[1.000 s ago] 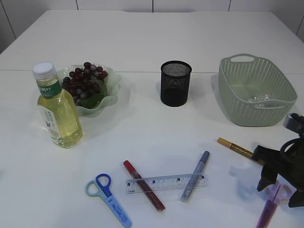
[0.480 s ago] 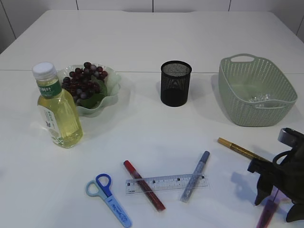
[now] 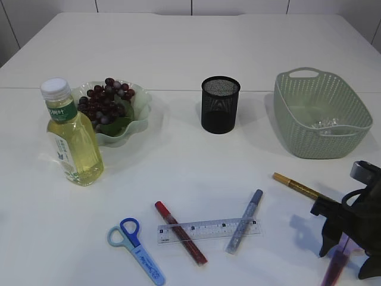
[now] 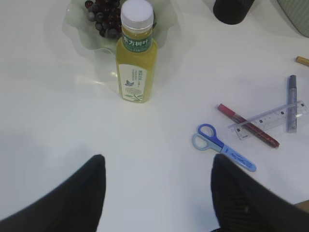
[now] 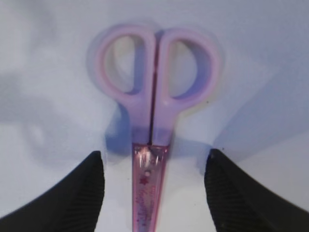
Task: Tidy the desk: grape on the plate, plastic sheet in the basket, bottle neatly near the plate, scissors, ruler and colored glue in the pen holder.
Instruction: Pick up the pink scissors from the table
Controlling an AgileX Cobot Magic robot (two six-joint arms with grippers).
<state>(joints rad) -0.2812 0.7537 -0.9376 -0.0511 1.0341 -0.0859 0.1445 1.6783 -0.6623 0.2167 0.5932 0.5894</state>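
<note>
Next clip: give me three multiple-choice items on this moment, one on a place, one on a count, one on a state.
1. Where do the grapes lie?
A. on the green plate
B. in the basket
C. in the pen holder

2. How many pairs of scissors show?
A. one
B. two
C. three

3. How is the right gripper?
A. shut on the ruler
B. open astride the purple scissors
C. out of view

Key: 1 A, they are heaped in the plate; 2 B, blue scissors and purple ones; 3 B, fingers stand either side of the blades.
</note>
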